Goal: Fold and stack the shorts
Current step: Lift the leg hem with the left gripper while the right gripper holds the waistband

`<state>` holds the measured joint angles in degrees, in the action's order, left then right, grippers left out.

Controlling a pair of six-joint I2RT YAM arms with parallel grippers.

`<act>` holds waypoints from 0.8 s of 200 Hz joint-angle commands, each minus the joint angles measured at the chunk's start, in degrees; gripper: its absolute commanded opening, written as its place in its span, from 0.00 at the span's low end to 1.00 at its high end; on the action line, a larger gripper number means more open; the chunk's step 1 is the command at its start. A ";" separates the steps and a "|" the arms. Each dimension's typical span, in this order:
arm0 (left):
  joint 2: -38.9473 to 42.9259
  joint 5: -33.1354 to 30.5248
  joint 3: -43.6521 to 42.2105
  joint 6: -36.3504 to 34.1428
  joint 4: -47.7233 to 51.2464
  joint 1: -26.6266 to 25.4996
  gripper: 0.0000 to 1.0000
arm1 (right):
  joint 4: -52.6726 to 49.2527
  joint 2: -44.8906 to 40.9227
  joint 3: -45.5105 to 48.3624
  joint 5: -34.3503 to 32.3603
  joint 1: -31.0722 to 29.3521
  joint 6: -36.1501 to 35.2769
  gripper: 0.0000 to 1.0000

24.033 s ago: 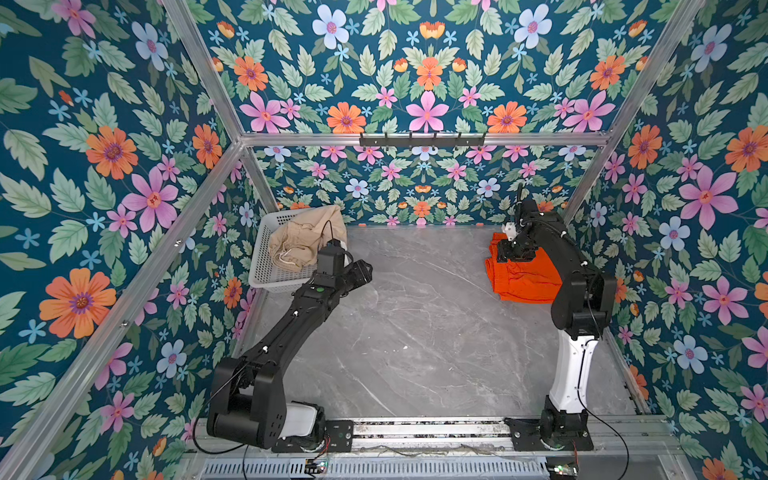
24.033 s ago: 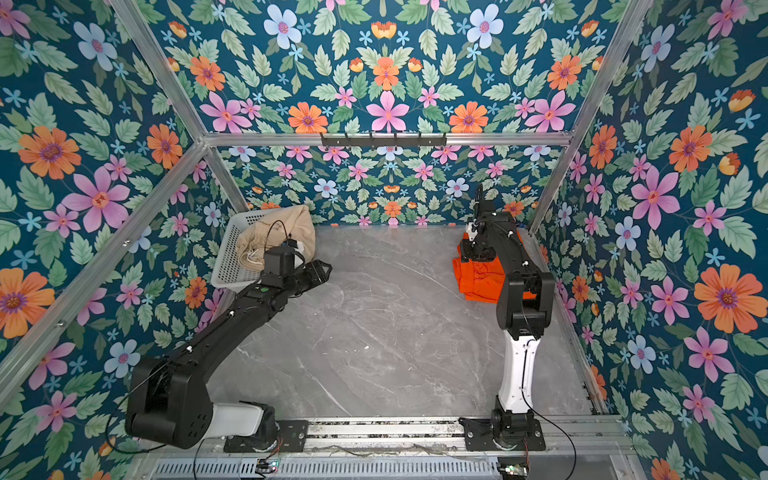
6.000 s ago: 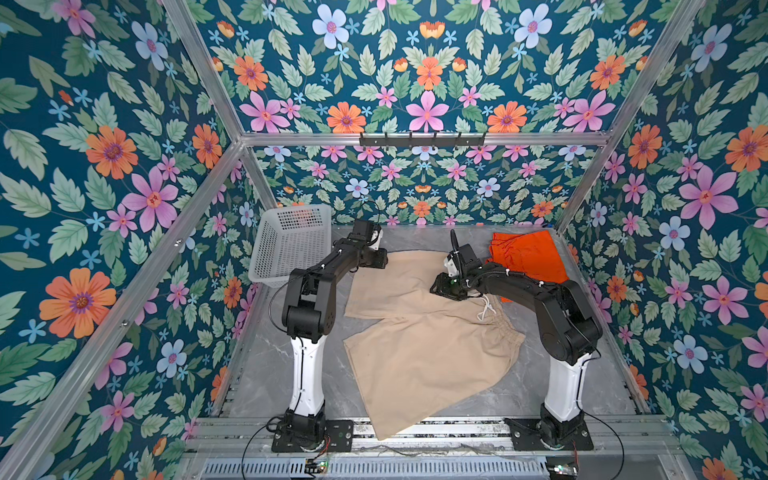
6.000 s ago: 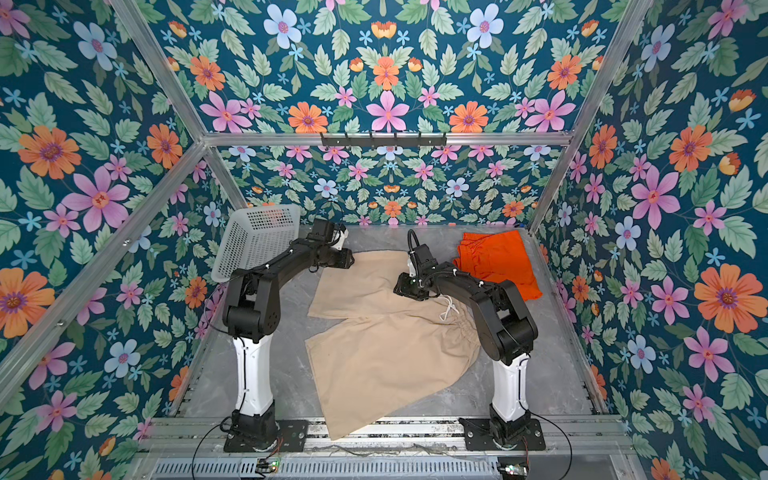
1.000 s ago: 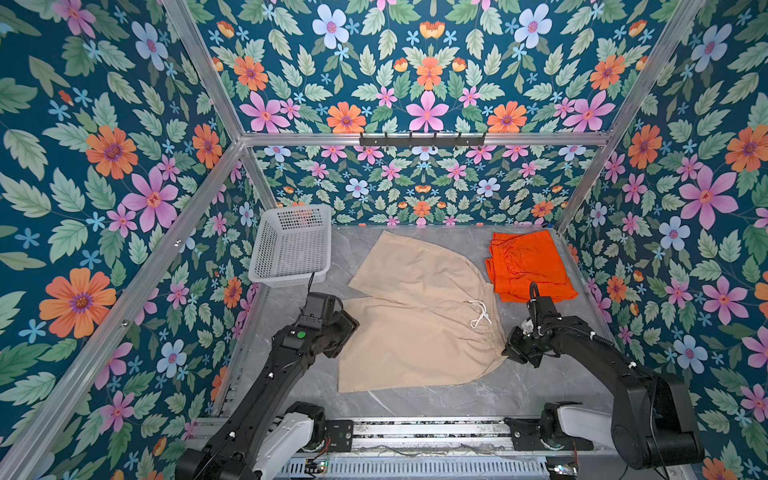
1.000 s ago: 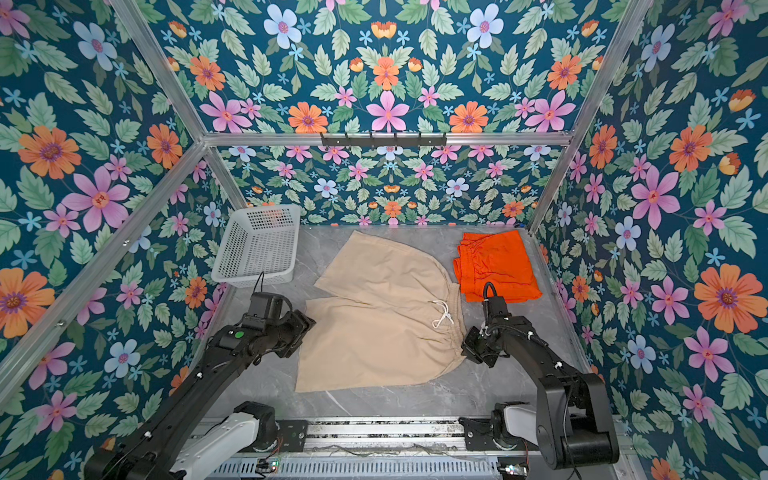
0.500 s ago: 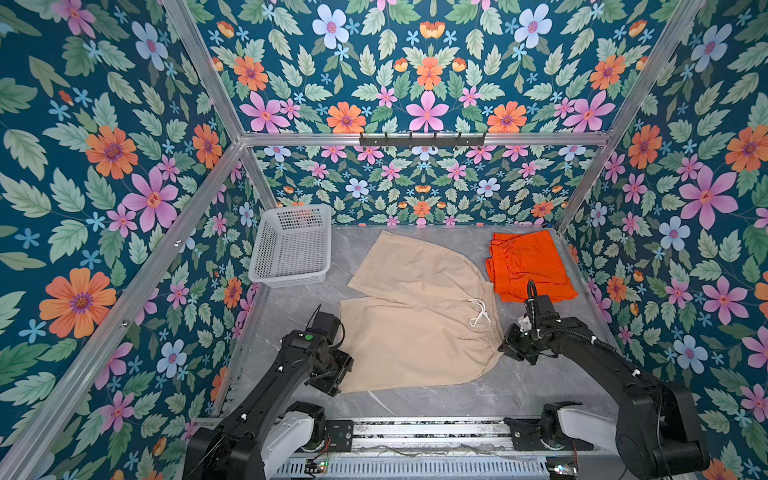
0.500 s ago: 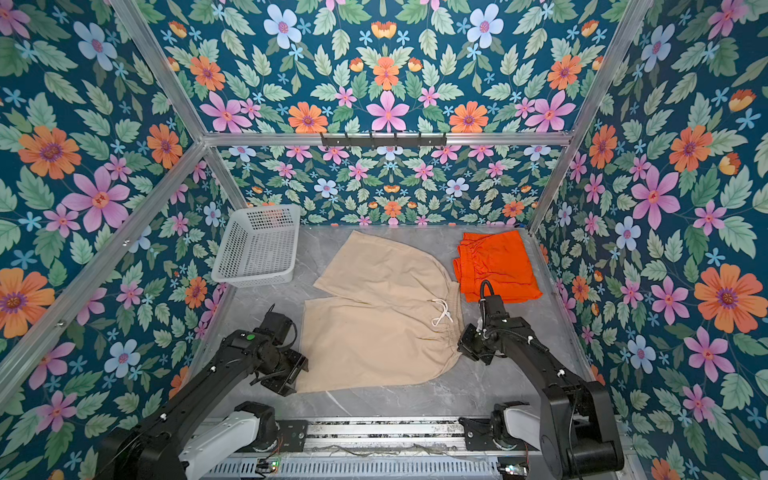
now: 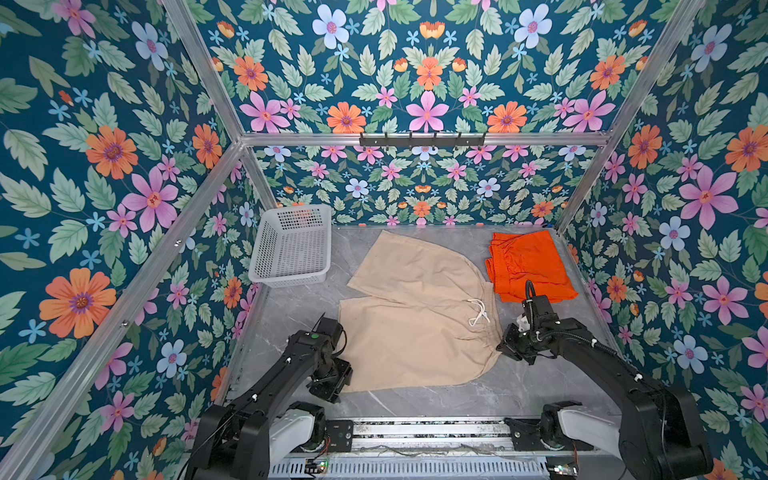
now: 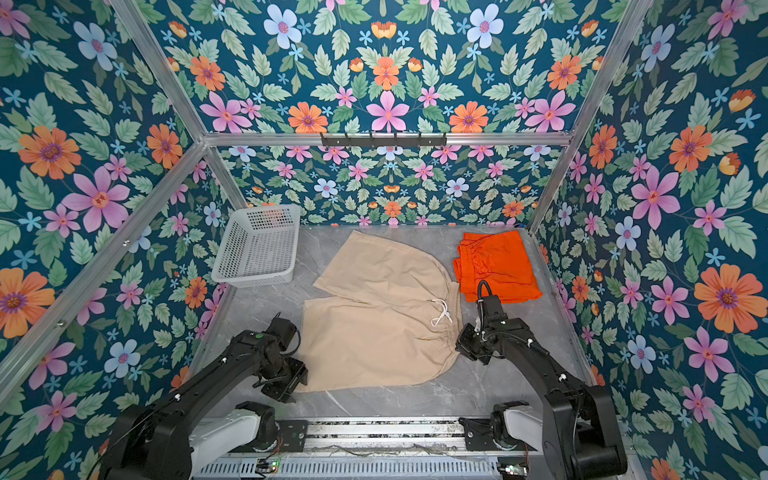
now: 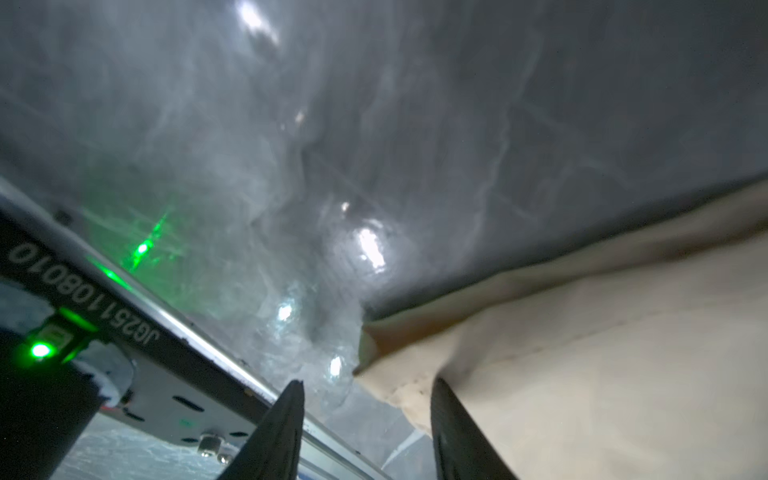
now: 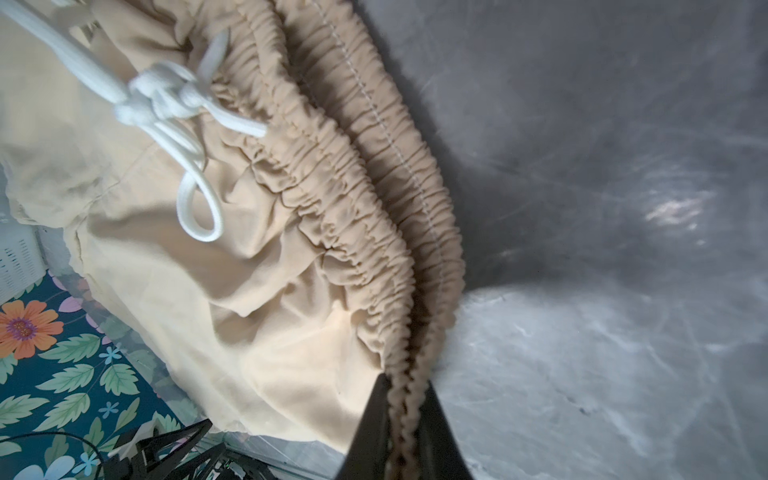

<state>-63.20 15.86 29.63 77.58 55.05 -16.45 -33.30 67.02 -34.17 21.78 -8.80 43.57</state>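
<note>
The beige shorts [image 9: 415,332] [image 10: 374,332] lie spread flat in the middle of the grey table, waistband to the right, with the white drawstring [image 9: 478,311] [image 12: 166,95] on top. The orange shorts [image 9: 528,266] [image 10: 494,266] lie folded at the back right. My left gripper [image 9: 336,380] [image 10: 291,382] [image 11: 366,381] is low at the near-left hem corner, jaws open, with the corner of beige cloth [image 11: 602,353] reaching between them. My right gripper [image 9: 505,345] [image 10: 463,343] [image 12: 403,384] is shut on the gathered waistband [image 12: 374,216] at its near end.
A white perforated basket [image 9: 291,249] [image 10: 257,249] stands at the back left against the wall. Floral walls close in the table on three sides. The metal rail [image 9: 415,432] with both arm bases runs along the near edge, close behind my left gripper.
My left gripper has dropped and moved toward the near edge to the beige shorts' hem corner, its jaws narrowing. The right gripper has moved toward the near edge and shut on the waistband.
</note>
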 commanded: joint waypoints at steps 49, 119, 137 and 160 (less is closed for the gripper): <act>-3.69 -6.49 -1.69 -3.84 -4.01 0.10 0.39 | -1.56 -3.59 0.86 -2.39 -0.12 1.16 0.13; -1.51 -10.62 -2.01 -3.98 -4.14 0.18 0.05 | -3.09 -6.30 0.95 -2.64 -0.09 0.75 0.11; -0.35 -11.22 -0.69 -4.44 -2.53 0.13 0.00 | -3.84 -7.62 0.70 -2.44 -0.08 0.55 0.08; 3.32 -12.50 1.30 -4.84 2.45 0.05 0.00 | -5.24 -9.76 0.13 -2.44 -0.09 0.15 0.03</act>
<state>-62.57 8.32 29.39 73.52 51.44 -16.38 -36.03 58.78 -33.19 19.97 -8.84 44.40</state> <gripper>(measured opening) 0.064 0.054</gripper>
